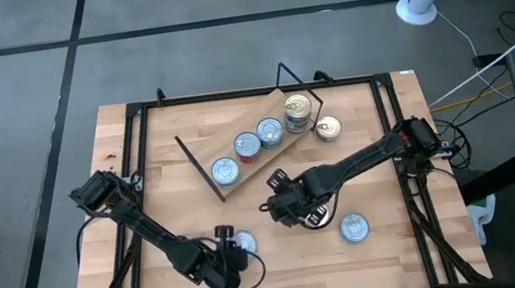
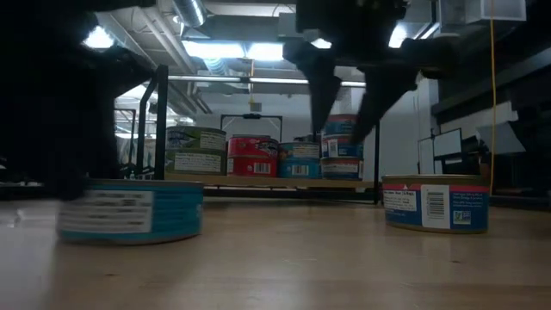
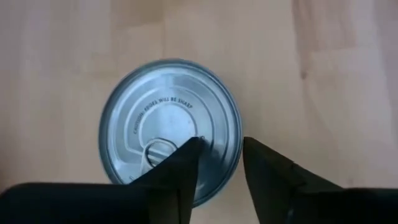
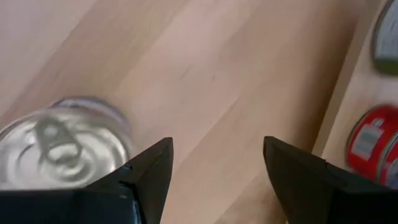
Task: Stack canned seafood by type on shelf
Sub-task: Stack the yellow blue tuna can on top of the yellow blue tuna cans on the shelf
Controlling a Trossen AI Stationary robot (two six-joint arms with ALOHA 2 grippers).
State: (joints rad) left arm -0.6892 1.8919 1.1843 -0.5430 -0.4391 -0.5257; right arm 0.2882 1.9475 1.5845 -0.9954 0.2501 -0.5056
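Hidden: tin (image 1: 315,219) under right gripper (image 1: 300,215), lower centre, mostly covered.
Shelf (image 1: 262,164): holds stacked tins.
Left gripper (image 3: 221,163): fingers apart over silver-lidded tin (image 3: 170,127).
Right gripper: fingers apart, empty.

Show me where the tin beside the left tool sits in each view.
High view: tin near the table's front edge, by the left tool.
Low view: teal-sided tin, left foreground.
Left wrist view: tin, centre, lid up.
Right wrist view: a blurred tin shows; cannot tell if it is this one.
Shared landmark: the shelf.
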